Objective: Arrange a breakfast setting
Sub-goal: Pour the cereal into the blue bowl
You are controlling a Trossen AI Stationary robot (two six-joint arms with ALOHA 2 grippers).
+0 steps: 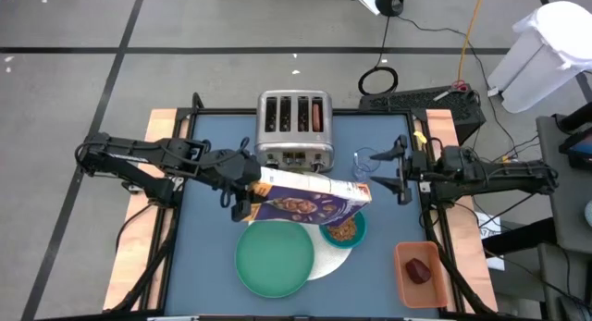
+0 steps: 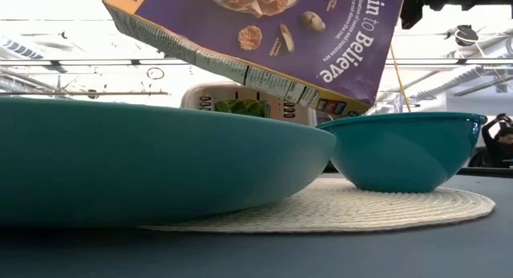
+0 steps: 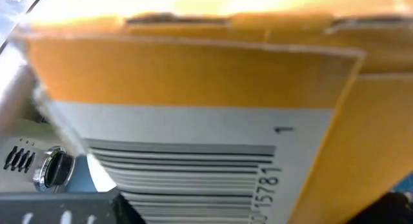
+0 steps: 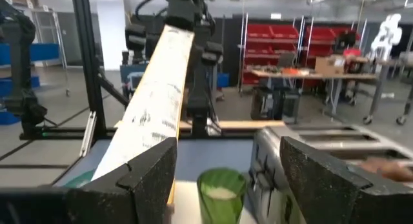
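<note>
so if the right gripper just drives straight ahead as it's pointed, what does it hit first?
Most likely the near end of the tilted cereal box, which sits just ahead of the right gripper's left finger. The toaster runs close along one side and the small yellow-green cup stands well below; depth is hard to judge.

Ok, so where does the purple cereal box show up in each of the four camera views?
High view: purple cereal box at centre, tilted over the teal bowl, held by the left gripper.
Low view: box fills the top, slanting above the bowl.
Left wrist view: its orange barcoded end fills the picture.
Right wrist view: edge-on, a pale slanted strip.
Shared landmark: the toaster, beside the box.
</note>
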